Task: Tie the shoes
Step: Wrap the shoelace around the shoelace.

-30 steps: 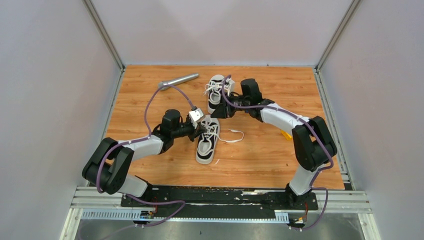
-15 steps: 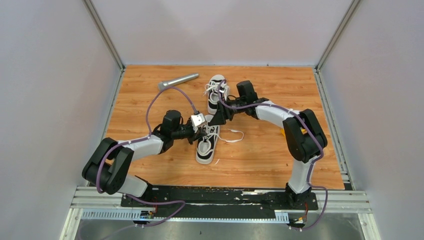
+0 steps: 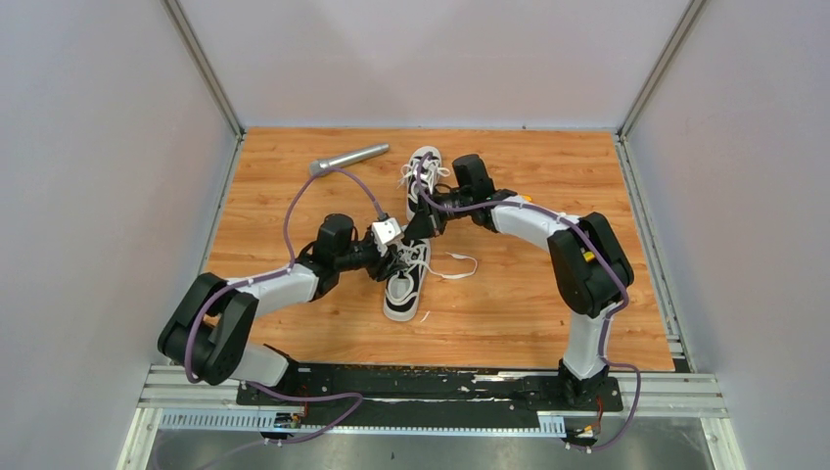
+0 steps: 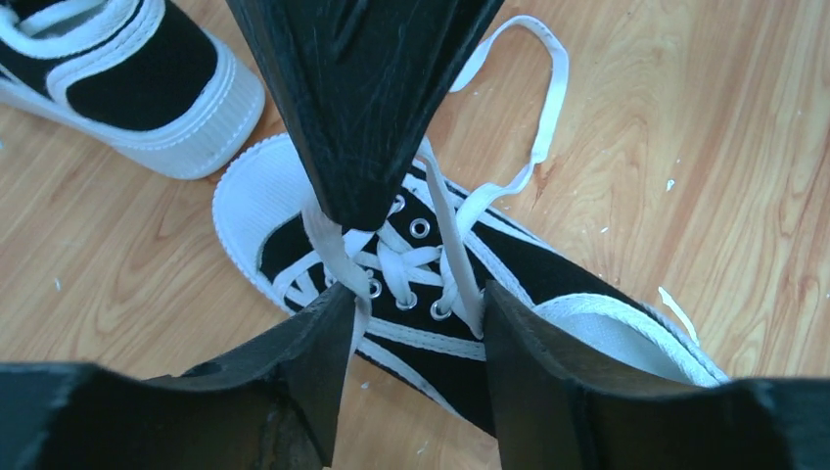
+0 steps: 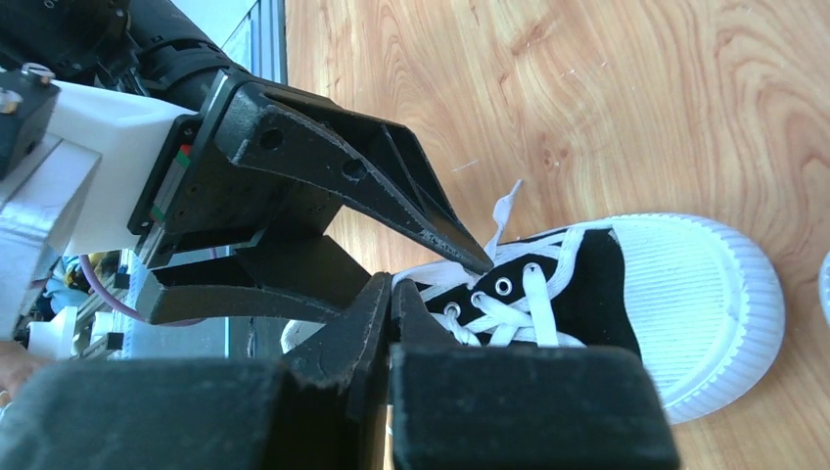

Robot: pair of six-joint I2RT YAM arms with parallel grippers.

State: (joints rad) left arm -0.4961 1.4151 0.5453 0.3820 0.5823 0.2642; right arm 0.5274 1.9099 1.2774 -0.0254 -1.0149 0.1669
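Observation:
Two black-and-white shoes lie on the wooden table: the near shoe (image 3: 402, 284) and the far shoe (image 3: 423, 174). My left gripper (image 3: 398, 258) (image 4: 416, 299) hangs open over the near shoe's (image 4: 533, 269) laced throat, one finger on either side of the eyelets. My right gripper (image 3: 412, 235) (image 4: 355, 213) (image 5: 391, 287) comes down from the far side, shut on a white lace (image 4: 333, 245) of that shoe, just ahead of the left fingers (image 5: 343, 176). The shoe's other lace (image 4: 548, 98) trails loose on the wood. The far shoe (image 4: 147, 88) stays untouched.
A silver metal cylinder (image 3: 349, 158) lies at the back left of the table. White walls close in three sides. A metal rail (image 3: 431, 392) with the arm bases runs along the near edge. Purple cables loop over both arms.
My left gripper, shut a second ago, now stands open. The right gripper has swung left from beside the far shoe, opened, then shut on the near shoe's lace.

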